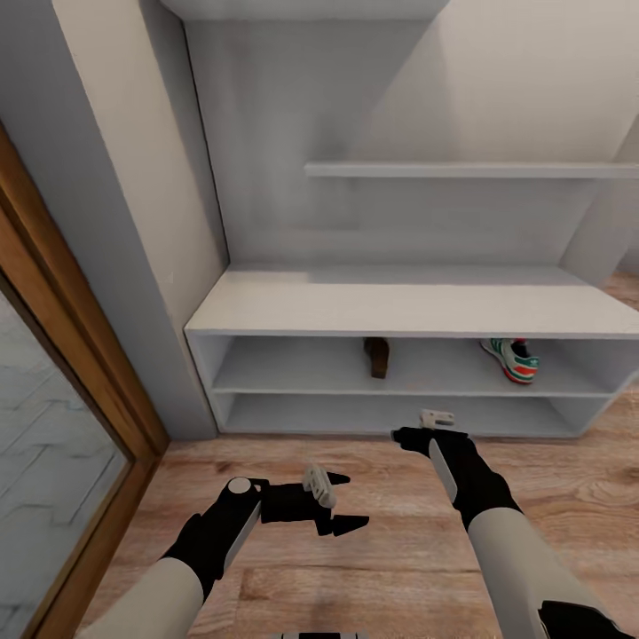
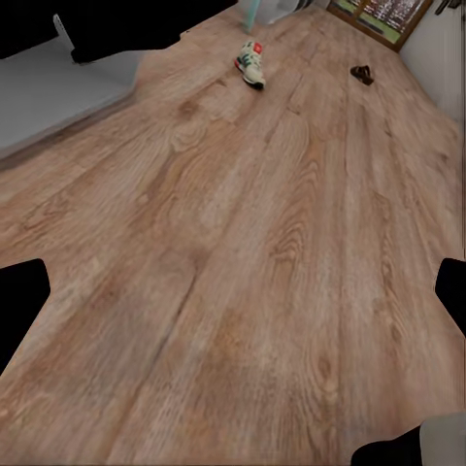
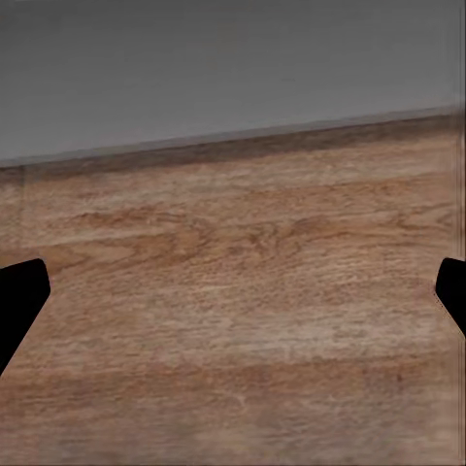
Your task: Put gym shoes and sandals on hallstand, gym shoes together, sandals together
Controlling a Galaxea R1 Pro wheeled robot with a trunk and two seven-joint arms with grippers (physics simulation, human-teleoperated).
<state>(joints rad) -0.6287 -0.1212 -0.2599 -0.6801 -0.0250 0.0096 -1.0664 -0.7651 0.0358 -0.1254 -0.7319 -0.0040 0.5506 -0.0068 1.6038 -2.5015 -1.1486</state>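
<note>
The hallstand (image 1: 399,302) stands against the wall ahead. In its upper compartment sit one dark brown sandal (image 1: 378,357) near the middle and one white gym shoe (image 1: 512,358) with green stripes at the right. In the left wrist view a second gym shoe (image 2: 251,64) and a second sandal (image 2: 362,74) lie apart on the corridor floor (image 2: 252,272), far from the hand. My left gripper (image 1: 344,502) hovers open and empty over the floor (image 1: 399,541). My right gripper (image 1: 415,435) is open and empty too, low in front of the bottom compartment.
A wood-framed glass door (image 1: 89,382) runs along the left side. A floating shelf (image 1: 470,169) juts from the tall back panel. In the right wrist view, bare planks (image 3: 233,291) meet the grey base of the rack (image 3: 233,78).
</note>
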